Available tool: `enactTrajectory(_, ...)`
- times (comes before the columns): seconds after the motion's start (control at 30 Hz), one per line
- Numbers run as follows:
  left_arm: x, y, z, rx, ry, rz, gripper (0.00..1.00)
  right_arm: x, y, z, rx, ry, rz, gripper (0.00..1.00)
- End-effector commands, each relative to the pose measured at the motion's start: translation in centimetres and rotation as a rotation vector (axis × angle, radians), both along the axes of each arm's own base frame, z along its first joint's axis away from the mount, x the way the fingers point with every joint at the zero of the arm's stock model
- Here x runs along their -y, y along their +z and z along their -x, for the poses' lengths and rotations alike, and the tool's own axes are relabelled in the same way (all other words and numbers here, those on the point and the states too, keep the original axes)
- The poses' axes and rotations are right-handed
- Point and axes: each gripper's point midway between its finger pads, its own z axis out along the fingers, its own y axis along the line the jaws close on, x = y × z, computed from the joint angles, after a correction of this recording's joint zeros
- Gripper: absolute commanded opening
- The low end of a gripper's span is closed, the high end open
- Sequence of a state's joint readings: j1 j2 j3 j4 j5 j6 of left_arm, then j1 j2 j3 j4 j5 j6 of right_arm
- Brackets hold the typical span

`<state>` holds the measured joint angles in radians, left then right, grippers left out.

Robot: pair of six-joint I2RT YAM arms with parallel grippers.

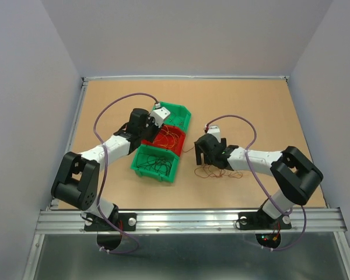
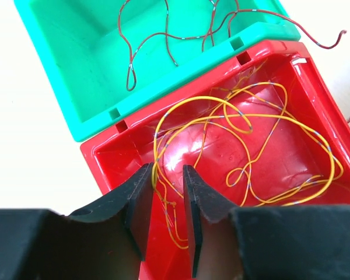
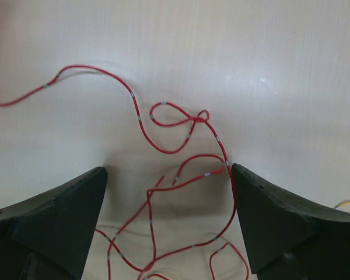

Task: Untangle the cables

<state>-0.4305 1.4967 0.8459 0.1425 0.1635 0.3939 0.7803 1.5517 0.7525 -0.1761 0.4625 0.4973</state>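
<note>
Desk of pale brown board, walled at its far edge and both sides, with the two arm bases at 6 o'clock of the overhead view. Three open bins lie in a diagonal row left of centre: a green bin toward 12 o'clock, a red bin in the middle and a second green bin toward 6 o'clock, each touching its neighbour.

Left end effector: positioned over the red bin, jaws a narrow gap apart. An orange-yellow cable lies coiled in loose loops on the red bin's floor, and one strand of it runs down between the fingers; whether the pads pinch it cannot be told. In the wrist view a reddish cable rests in the green bin at 12 o'clock, one end trailing over the rim onto the desk at 2 o'clock. Dark cables lie curled in the nearer green bin.

Right end effector: set low over the desk right of the bins, jaws spread wide and clamped on nothing. A red cable lies loose on the desk between and beyond the fingers, its loop touching the inner edge of the finger at 3 o'clock. A small curly tangle of thin cables sits on the desk just under this end effector.
</note>
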Motion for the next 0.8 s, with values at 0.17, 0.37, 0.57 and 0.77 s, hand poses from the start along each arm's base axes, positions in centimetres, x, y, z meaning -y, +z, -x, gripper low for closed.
enactTrajectory(0.17, -0.2, 1.7, 0.3, 0.074, -0.006, 0.021, 0.39, -0.9, 0.4, -0.1, -0.048, 0.010, 0.029, 0.01)
enactTrajectory(0.37, 0.2, 1.9, 0.8, 0.082, -0.039, 0.039, 0.39, -4.3, 14.3, -2.2, 0.229, 0.141, -0.220, 0.00)
enactTrajectory(0.57, 0.2, 2.2, 0.7, 0.107, -0.034, 0.050, 0.39, -5.8, 28.1, -2.7, 0.489, 0.240, -0.402, 0.01)
enactTrajectory(0.77, 0.3, 2.7, 1.0, 0.120, -0.047, 0.069, 0.39, -7.7, 36.9, -4.6, 0.658, 0.281, -0.460, 0.01)
